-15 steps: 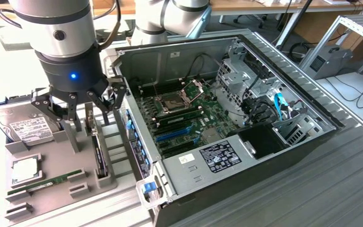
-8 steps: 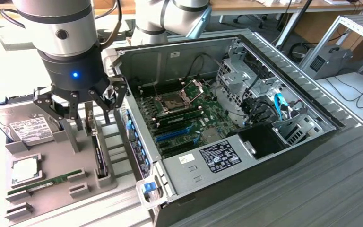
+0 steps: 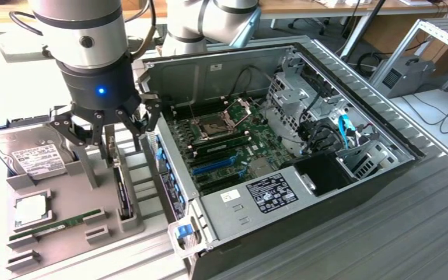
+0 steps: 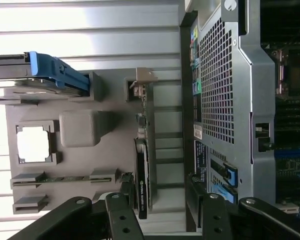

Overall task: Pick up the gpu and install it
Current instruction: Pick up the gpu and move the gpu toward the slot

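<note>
The gpu (image 3: 119,181) is a thin dark card standing on edge in a slot of the grey holder (image 3: 76,186), at the exterior view's left beside the open computer case (image 3: 380,175). My gripper (image 3: 111,137) hangs straight above the card's upper edge, open, with one dark finger on each side of the card and a gap to both faces. In the wrist view the gpu (image 4: 142,172) runs up to its silver end bracket (image 4: 140,80), and my gripper (image 4: 160,212) straddles the card's near end. Inside the case lies the motherboard (image 3: 224,146) with blue slots (image 3: 212,166).
On the same holder sit a hard drive (image 3: 30,154) with a white label, a processor chip (image 3: 31,210) and a green RAM stick (image 3: 53,224). The case's rear wall (image 4: 225,90) stands close beside the gpu. A second arm's base (image 3: 208,23) rises behind the case.
</note>
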`<state>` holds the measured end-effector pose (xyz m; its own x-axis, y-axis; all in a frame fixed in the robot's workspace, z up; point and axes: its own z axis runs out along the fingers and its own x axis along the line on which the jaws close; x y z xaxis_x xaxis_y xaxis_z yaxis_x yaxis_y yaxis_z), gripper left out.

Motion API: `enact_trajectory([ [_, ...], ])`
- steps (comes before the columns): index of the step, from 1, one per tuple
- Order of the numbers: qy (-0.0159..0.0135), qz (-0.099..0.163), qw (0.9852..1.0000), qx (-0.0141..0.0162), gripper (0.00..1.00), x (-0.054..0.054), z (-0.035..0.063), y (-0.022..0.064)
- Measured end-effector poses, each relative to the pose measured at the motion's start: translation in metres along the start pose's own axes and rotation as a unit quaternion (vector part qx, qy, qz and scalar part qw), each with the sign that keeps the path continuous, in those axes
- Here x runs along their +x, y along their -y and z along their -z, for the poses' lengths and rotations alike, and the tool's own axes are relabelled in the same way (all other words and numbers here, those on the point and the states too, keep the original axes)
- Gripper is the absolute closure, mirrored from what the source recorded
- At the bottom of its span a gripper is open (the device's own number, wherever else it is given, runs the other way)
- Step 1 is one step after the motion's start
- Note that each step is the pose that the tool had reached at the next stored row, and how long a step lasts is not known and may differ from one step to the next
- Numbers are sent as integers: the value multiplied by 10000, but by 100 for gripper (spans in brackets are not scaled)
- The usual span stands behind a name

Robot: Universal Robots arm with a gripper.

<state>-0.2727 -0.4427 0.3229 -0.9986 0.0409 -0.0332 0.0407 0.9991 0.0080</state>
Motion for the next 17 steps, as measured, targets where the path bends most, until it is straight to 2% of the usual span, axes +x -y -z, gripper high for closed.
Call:
enact_trajectory([
  [17,0,0,10000,7,45,-121,-27,-31],
])
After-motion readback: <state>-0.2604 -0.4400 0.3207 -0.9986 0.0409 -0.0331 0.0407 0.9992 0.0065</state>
